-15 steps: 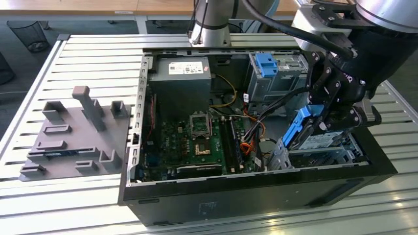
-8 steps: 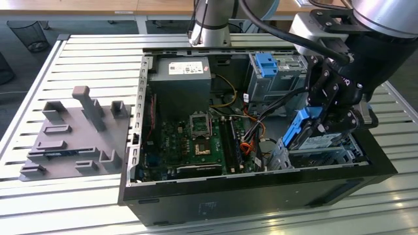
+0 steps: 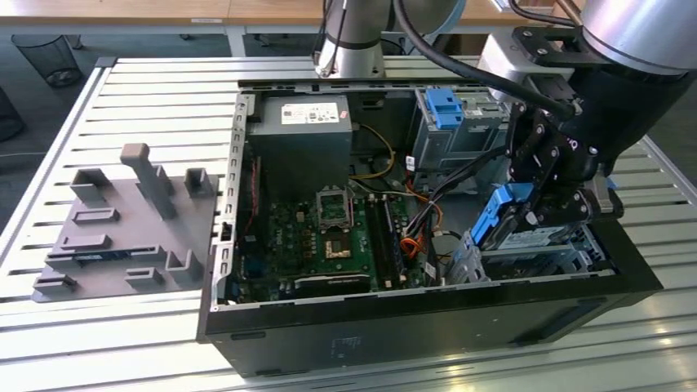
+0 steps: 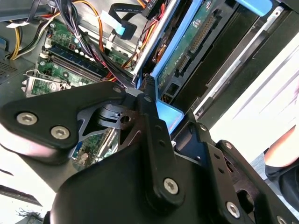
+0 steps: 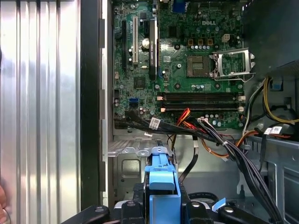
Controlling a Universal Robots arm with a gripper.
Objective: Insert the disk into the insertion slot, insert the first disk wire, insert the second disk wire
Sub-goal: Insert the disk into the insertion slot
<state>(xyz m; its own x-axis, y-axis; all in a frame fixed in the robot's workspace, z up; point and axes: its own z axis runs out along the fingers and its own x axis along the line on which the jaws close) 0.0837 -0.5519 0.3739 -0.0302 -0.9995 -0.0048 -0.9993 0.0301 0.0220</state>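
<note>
While it is gripped by its bright blue frame, the disk (image 3: 498, 214) is held tilted on edge just above the insertion slot (image 3: 550, 260), at the corner of the open computer case (image 3: 436, 331) on the exterior view's right. Contact with the slot cannot be told. The hand (image 3: 531, 214) is clenched on the disk. In the second wrist view one of the fingers (image 4: 150, 112) is pressed against the frame. The motherboard (image 3: 326, 237) lies beside the slot. The case is carried by a slatted bench (image 3: 142, 98).

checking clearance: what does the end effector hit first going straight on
Probably the insertion slot just below the end effector; the disk it grips would touch first, depth unclear.
</note>
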